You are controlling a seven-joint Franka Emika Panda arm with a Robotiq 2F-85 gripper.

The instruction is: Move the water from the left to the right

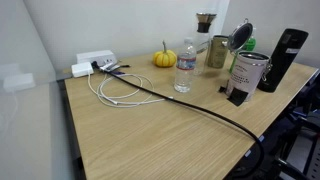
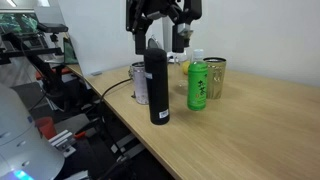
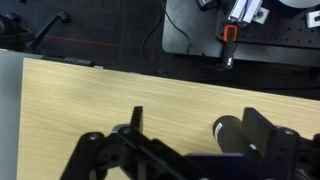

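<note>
Wrist view looks down past the claw [image 3: 190, 140], its fingers spread apart with nothing between them, onto bare counter [image 3: 90, 95]. In an exterior view the claw [image 2: 158, 32] hangs high over the cluster of bottles, above the black bottle [image 2: 157, 90]. The water [image 1: 185, 66] stands upright near the far edge of the counter. It is between the pumpkin [image 1: 164, 58] and the can [image 1: 217, 52], apart from both, and the cable [image 1: 200, 108] runs along the counter in front of it.

The step in hand looks like the approach. To do it well:
- Carry the claw across above all the tops and centre it over the white cap.
- Come straight down and close on the body below the cap, with the fingers turned so neither nudges the pumpkin or the can.
- Lift clear before going sideways, so the base passes over the cable.

The exterior view that shows the water best has no claw in it. Where the claw does show, the water sits somewhere behind it and the green bottle [image 2: 197, 85], and I cannot pick it out. The wrist view misses the water entirely, its lower edge cuts off the fingers, and the dark round shape [image 3: 228, 131] beside one finger is the black bottle.
</note>
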